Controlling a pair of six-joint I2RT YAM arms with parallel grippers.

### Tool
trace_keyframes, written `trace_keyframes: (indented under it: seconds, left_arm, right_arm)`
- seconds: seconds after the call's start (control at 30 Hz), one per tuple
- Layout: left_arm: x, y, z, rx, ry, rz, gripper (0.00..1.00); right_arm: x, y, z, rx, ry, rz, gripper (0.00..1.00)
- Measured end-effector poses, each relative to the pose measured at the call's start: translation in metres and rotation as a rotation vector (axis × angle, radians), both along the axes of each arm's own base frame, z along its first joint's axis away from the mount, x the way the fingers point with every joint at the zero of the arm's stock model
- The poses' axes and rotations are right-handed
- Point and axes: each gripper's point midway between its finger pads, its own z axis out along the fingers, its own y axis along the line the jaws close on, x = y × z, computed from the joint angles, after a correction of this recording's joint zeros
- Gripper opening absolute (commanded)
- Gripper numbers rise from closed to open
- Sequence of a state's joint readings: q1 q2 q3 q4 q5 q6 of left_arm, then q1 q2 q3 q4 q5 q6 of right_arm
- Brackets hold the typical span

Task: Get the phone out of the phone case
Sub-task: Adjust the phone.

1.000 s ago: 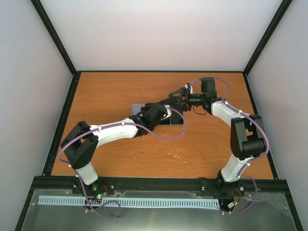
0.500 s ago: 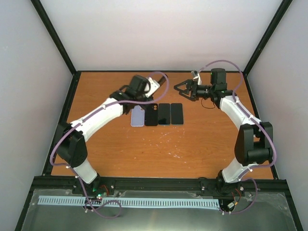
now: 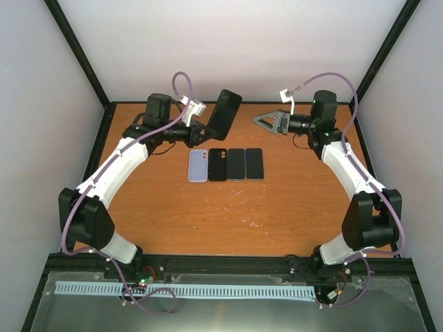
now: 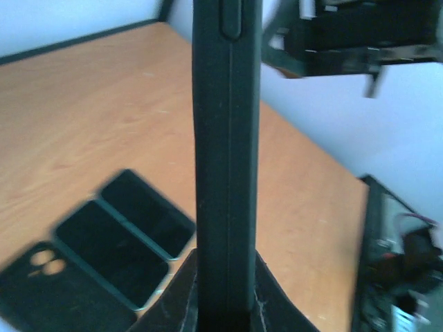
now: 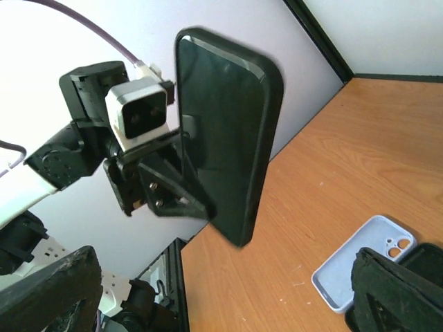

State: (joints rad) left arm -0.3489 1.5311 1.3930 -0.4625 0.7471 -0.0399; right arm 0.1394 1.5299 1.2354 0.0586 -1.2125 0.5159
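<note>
My left gripper [image 3: 206, 128] is shut on a black phone in its black case [image 3: 223, 114] and holds it upright above the back of the table. In the left wrist view the cased phone [image 4: 227, 152] stands edge-on between my fingers [image 4: 173, 297]. My right gripper [image 3: 266, 121] is open and empty, a short way to the right of the phone and facing it. The right wrist view shows the phone's glossy face [image 5: 225, 131] ahead, clamped by the left gripper [image 5: 163, 187], with my own fingertips [image 5: 48, 290] spread wide at the bottom corners.
A row lies flat mid-table: a lilac case [image 3: 199, 166], a black case [image 3: 218, 164] and two dark phones [image 3: 237, 164] [image 3: 254, 163]. A black frame borders the table, with white walls close behind.
My left gripper has moved almost straight up, raising the cased phone. My right gripper has drawn back to the right and opened.
</note>
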Motion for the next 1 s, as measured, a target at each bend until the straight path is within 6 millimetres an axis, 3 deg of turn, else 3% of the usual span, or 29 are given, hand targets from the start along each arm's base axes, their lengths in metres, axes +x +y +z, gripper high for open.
trace_keyframes:
  seconds: [0.13,0.33,0.8,1.0]
  left_arm:
    - [-0.028,-0.015,0.009,-0.118,0.054,-0.154,0.01]
    - [-0.053,-0.024,0.016,-0.217,0.11,-0.291,0.01]
    - [-0.08,-0.035,0.014,-0.264,0.162,-0.413,0.01]
    - [-0.081,-0.035,0.012,-0.259,0.157,-0.414,0.01]
  right_arm:
    - [-0.005,0.008,0.006,0.012,-0.03,0.026,0.9]
    - [-0.014,0.024,0.014,0.029,-0.049,0.071,0.76]
    - [-0.032,0.045,0.027,0.06,-0.066,0.151,0.33]
    - [-0.036,0.049,0.029,0.068,-0.053,0.171,0.07]
